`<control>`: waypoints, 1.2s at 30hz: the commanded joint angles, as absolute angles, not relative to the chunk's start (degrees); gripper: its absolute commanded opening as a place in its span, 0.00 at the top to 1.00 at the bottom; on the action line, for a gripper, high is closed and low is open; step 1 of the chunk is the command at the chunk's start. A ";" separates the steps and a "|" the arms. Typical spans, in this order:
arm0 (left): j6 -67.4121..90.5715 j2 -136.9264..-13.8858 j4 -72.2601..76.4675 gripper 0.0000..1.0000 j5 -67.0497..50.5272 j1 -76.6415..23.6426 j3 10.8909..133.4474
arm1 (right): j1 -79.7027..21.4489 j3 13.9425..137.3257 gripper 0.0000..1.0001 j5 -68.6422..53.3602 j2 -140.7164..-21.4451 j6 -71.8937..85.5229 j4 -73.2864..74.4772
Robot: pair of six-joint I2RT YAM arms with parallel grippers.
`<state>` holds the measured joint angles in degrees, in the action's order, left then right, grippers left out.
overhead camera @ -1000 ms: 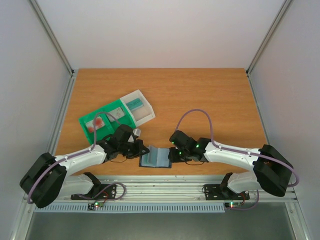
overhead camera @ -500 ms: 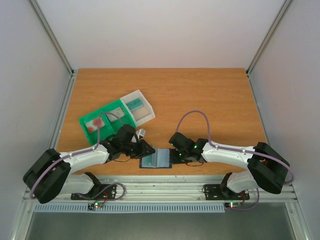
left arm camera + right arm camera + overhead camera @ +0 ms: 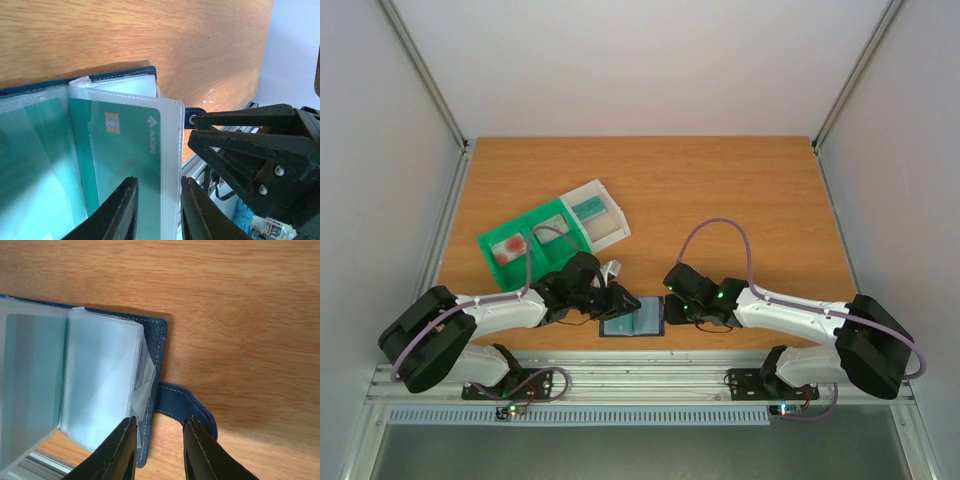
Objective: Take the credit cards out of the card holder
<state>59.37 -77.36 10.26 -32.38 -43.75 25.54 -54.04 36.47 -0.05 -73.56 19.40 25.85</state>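
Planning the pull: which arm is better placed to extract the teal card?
Likely left: the left pincer straddles the sleeved teal card; the right pincer sits at the card holder, near its tab.

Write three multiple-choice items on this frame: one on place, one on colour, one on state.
1. Where does the dark navy folding card holder lie on the orange wooden table?
A. At the far edge
B. At the near edge, between the left claw and the right claw
C. In a back corner

2. What colour is the chip-bearing plastic credit card inside the clear plastic sleeve?
A. Teal
B. Red
C. Yellow

3. How is the card holder?
A. Folded shut
B. Standing on edge
C. Lying open

Key:
1. B, the top view shows it there.
2. A, the left wrist view shows a teal face.
3. C, both wrist views show its sleeves exposed.
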 commanded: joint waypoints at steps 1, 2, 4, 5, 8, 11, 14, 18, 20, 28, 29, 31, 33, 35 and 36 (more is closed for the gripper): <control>59.07 -77.52 13.47 0.73 -32.35 -44.04 26.36 | -53.96 36.31 0.73 2.51 -71.53 20.10 27.17; 58.99 -77.56 13.65 0.72 -32.44 -44.03 26.37 | -53.86 36.38 0.74 2.53 -71.22 20.20 27.20; 59.04 -77.68 14.34 0.69 -32.83 -44.03 26.32 | -53.96 36.45 0.74 2.68 -70.67 20.28 27.31; 59.25 -77.70 14.78 0.68 -32.99 -44.03 26.30 | -53.96 36.45 0.74 2.80 -70.40 20.26 27.48; 59.43 -77.75 14.65 0.67 -32.85 -44.10 26.52 | -53.96 36.64 0.74 2.42 -69.53 20.24 27.74; 58.86 -76.93 12.86 0.65 -31.10 -44.03 26.46 | -53.96 37.57 0.74 1.37 -68.70 19.66 28.54; 57.68 -76.70 10.13 0.65 -28.38 -44.03 26.89 | -53.96 38.02 0.73 -1.32 -68.60 19.34 27.31; 56.08 -77.72 7.36 0.65 -26.38 -44.08 27.63 | -53.96 38.56 0.74 -4.37 -70.35 19.34 25.03; 55.86 -77.71 6.82 0.65 -25.25 -44.03 27.12 | -53.96 39.11 0.76 -5.21 -71.80 19.38 23.97; 55.19 -78.52 6.79 0.65 -23.81 -44.04 25.91 | -53.96 40.14 0.80 -8.57 -76.84 19.91 19.84; 55.26 -78.86 7.34 0.65 -23.94 -44.03 25.66 | -53.96 40.24 0.80 -8.81 -77.35 19.95 19.38; 55.69 -79.45 9.04 0.65 -24.13 -44.06 25.02 | -53.97 40.43 0.80 -8.95 -78.36 20.03 18.92; 56.22 -80.02 10.21 0.65 -24.25 -44.03 24.59 | -53.96 40.58 0.80 -8.88 -79.46 20.04 18.73; 56.40 -80.74 10.99 0.65 -24.54 -44.03 24.44 | -54.01 40.72 0.79 -8.68 -80.54 20.12 18.72; 56.54 -80.98 11.34 0.65 -24.60 -44.06 24.36 | -53.95 40.70 0.79 -8.58 -80.99 20.07 18.59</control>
<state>56.55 -79.53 7.16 -25.04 -43.77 25.34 -54.04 39.18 -8.43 -79.48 19.49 20.14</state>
